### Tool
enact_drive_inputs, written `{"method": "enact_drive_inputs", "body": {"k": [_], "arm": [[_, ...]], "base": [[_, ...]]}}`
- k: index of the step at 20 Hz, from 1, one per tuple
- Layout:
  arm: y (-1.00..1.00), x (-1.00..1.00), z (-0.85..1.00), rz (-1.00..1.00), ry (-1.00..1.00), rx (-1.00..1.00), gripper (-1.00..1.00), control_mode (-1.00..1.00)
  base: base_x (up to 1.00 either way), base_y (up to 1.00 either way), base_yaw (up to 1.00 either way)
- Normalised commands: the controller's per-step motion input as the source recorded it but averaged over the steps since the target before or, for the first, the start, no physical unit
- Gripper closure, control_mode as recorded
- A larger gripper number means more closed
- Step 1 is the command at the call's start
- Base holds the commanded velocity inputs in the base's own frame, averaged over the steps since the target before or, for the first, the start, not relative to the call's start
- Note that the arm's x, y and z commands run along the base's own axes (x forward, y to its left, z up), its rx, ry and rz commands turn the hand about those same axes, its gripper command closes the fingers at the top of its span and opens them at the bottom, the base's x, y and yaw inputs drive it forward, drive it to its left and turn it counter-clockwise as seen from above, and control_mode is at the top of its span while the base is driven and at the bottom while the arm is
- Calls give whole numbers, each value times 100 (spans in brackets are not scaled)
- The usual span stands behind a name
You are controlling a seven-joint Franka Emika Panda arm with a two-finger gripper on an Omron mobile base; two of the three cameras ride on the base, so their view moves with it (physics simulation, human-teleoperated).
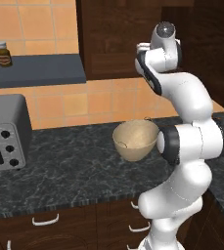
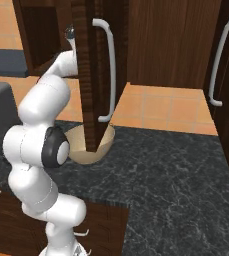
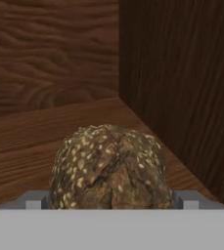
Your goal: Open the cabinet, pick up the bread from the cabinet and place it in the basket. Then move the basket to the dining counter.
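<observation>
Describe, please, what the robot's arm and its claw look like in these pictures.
The arm is made of glossy white, rounded, bulging segments joined by dark, near-black joint rings. A grey rounded cap tops its highest joint in the left base view. No cables or markings are visible. Of the claw, the hand view shows two small grey, blocky tips.

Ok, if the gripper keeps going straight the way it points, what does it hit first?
Most likely the bread, lying on the cabinet shelf between the open fingers; the cabinet's back wall is beyond it.
</observation>
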Motion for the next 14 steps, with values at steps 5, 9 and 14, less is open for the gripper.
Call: {"method": "enact_drive_inputs", "body": {"k": [5, 9, 14], "arm": [[47, -100, -10, 0, -13, -2, 100, -100], [37, -100, 20, 0, 0, 0, 100, -100], [23, -100, 23, 0, 10, 4, 100, -100]], "base": [[0, 0, 0], [0, 0, 0], [0, 0, 0]]}}
